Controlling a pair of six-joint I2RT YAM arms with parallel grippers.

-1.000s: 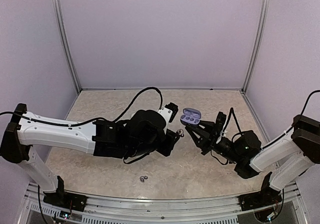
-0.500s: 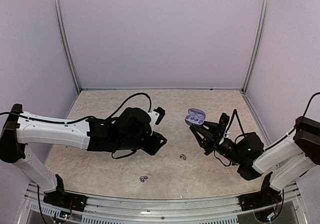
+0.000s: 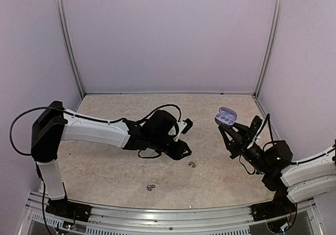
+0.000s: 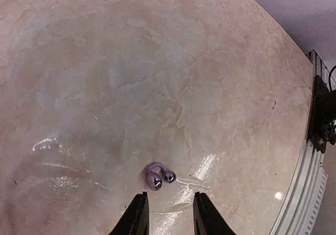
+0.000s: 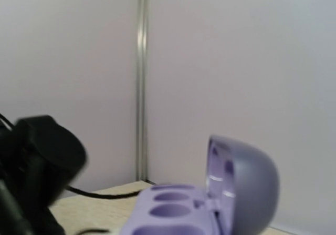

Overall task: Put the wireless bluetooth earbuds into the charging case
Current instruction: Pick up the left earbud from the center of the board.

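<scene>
Left gripper [image 4: 169, 199] gaping near earbud [image 4: 160, 176], second earbud [image 3: 151, 187] apart, charging case [image 3: 227, 117] aloft

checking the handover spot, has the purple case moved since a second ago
Yes. The charging case, held up in the right gripper, has shifted right in the top view, closer to the corner post.
</scene>
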